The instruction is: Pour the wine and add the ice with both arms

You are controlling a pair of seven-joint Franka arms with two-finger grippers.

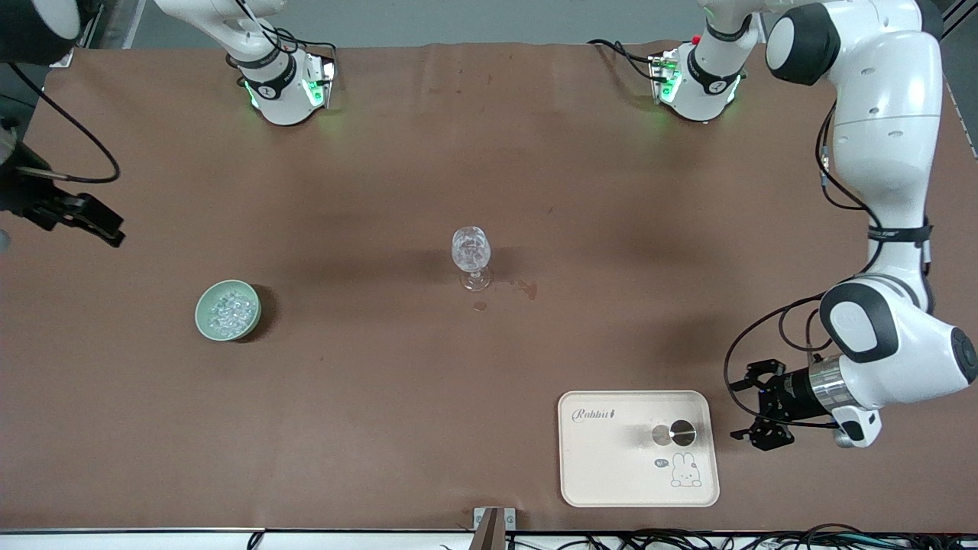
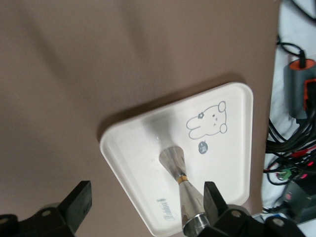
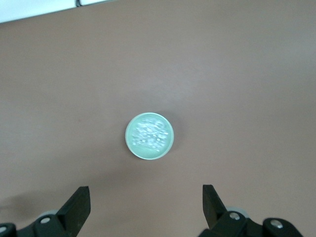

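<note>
A clear stemmed glass [image 1: 471, 256] stands mid-table; its bowl glitters and I cannot tell what is in it. The ice [image 1: 229, 308] fills a pale green bowl [image 1: 206, 321] toward the right arm's end, also seen as the ice [image 3: 149, 134] in the right wrist view. My right gripper [image 1: 107, 225] [image 3: 145, 202] hangs open high over the table near that bowl. A steel jigger [image 1: 674, 433] [image 2: 180, 185] stands on a cream tray [image 1: 611, 466] [image 2: 133, 148]. My left gripper [image 1: 739, 409] [image 2: 148, 202] is open beside the tray, one finger [image 2: 213, 200] close to the jigger. The wine is out of view.
Small reddish stains [image 1: 527, 289] mark the brown table next to the glass's foot. Cables and plugs [image 2: 296, 148] lie off the table's front edge by the tray. Both arm bases [image 1: 283, 84] [image 1: 699, 80] stand along the table edge farthest from the front camera.
</note>
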